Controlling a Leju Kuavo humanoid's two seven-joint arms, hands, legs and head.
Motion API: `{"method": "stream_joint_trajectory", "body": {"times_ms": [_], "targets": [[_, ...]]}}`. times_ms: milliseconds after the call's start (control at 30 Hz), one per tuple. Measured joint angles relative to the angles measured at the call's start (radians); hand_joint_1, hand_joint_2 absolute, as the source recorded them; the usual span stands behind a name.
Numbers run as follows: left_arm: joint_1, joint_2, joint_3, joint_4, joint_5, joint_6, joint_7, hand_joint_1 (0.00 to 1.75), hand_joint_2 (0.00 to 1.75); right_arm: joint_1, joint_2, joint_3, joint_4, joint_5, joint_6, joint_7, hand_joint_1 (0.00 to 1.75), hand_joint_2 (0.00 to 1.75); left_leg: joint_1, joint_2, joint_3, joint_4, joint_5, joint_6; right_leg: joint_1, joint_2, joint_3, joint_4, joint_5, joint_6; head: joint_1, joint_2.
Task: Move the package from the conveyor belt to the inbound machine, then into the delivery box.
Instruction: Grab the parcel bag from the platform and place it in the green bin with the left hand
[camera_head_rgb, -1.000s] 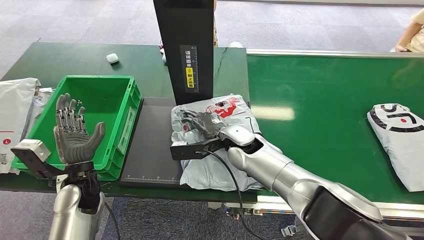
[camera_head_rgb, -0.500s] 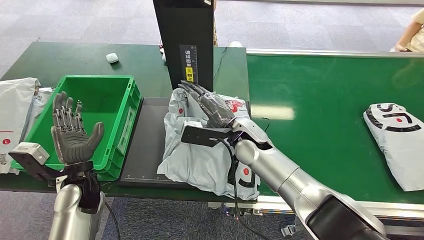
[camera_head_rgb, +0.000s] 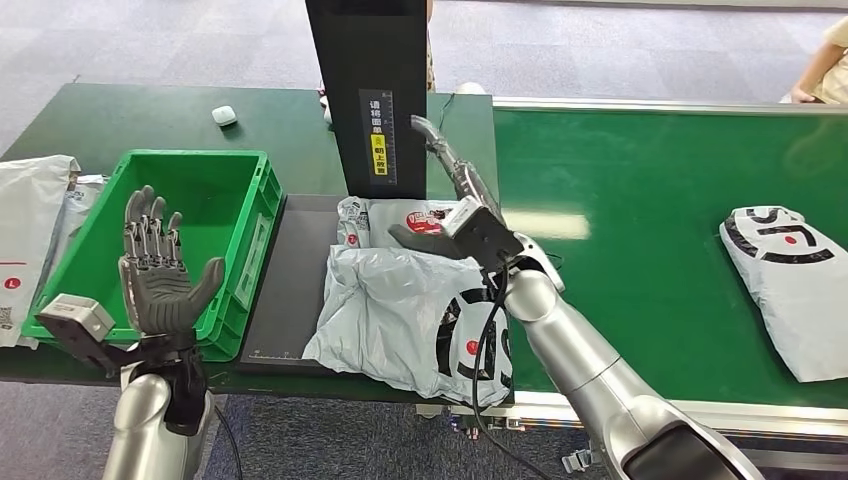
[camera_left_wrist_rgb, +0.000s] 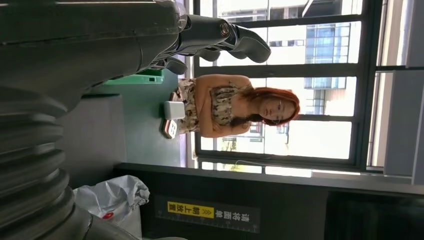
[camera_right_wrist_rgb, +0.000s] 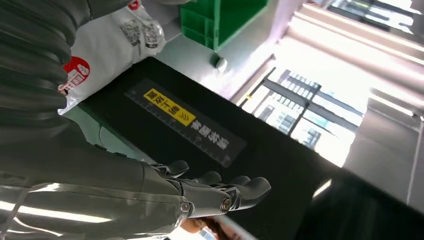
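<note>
Package: lying crumpled on the black inbound machine platform, overhanging the counter's near edge; touched by neither hand.
Right hand: raised above the package beside the machine's black upright, fingers stretched apart, holding nothing.
Left hand: upright, palm open, fingers spread, empty, at the near edge before the green delivery box.
Second package: on the conveyor belt, toward its right end.

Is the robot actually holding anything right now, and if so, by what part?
Nothing. The right hand is raised above the grey package on the black platform, fingers extended. The left hand is open, palm up, beside the green bin.
</note>
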Motion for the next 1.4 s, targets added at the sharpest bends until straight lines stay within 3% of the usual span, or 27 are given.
{"method": "stream_joint_trajectory", "body": {"times_ms": [167,433,600,767,1033,1233,1400], "targets": [[0.009,0.008,-0.04,-0.021,-0.082,-0.052,-0.002,0.0,1.75,0.028,-0.006,-0.088,-0.049,-0.042,0.044,0.038,0.0,1.75,0.0,0.0,0.0,0.0,0.0,0.0,0.0,0.0,0.0,0.0,0.0,0.0,0.0,0.0],[0.001,0.013,-0.086,-0.022,-0.149,-0.049,0.0,0.0,1.75,0.076,-0.015,-0.17,-0.111,-0.004,0.02,0.04,0.0,1.75,0.0,0.0,0.0,0.0,0.0,0.0,0.0,0.0,-0.001,0.0,0.0,0.0,0.0,0.0],[-0.028,0.025,-0.171,-0.012,-0.453,0.032,0.03,0.0,1.75,0.117,-0.017,-0.245,-0.195,-0.077,-0.035,0.028,0.0,1.75,0.0,-0.001,-0.001,0.0,0.0,0.0,-0.001,-0.001,-0.001,0.0,0.0,0.0,0.0,0.0],[-0.168,0.022,-0.383,0.09,-0.756,0.022,0.137,0.0,1.75,0.181,-0.015,-0.34,-0.278,-0.116,-0.015,0.07,0.0,1.75,0.0,-0.001,-0.001,0.001,0.0,0.001,-0.002,-0.002,-0.001,0.0,0.0,0.001,0.0,0.0],[-0.44,-0.069,-0.688,0.423,-0.918,-0.155,0.227,0.0,1.75,0.286,0.045,-0.436,-0.307,-0.024,0.023,0.089,0.0,1.75,-0.002,-0.001,-0.001,0.001,0.0,0.001,-0.002,0.0,-0.001,0.0,0.0,0.001,0.0,0.0],[-0.57,-0.15,-0.821,0.658,-0.93,-0.293,0.271,0.0,1.75,0.3,0.088,-0.482,-0.302,0.007,0.035,0.093,0.0,1.75,-0.002,-0.001,-0.001,0.0,0.0,0.001,-0.001,0.0,-0.002,0.0,0.0,0.001,0.0,0.0],[-0.621,-0.182,-0.882,0.797,-0.924,-0.428,0.33,0.0,1.75,0.278,0.111,-0.507,-0.28,0.012,0.036,0.098,0.0,1.75,-0.002,-0.001,-0.001,-0.001,0.0,0.001,-0.001,0.0,-0.002,0.0,0.0,0.001,0.0,0.0]]}}
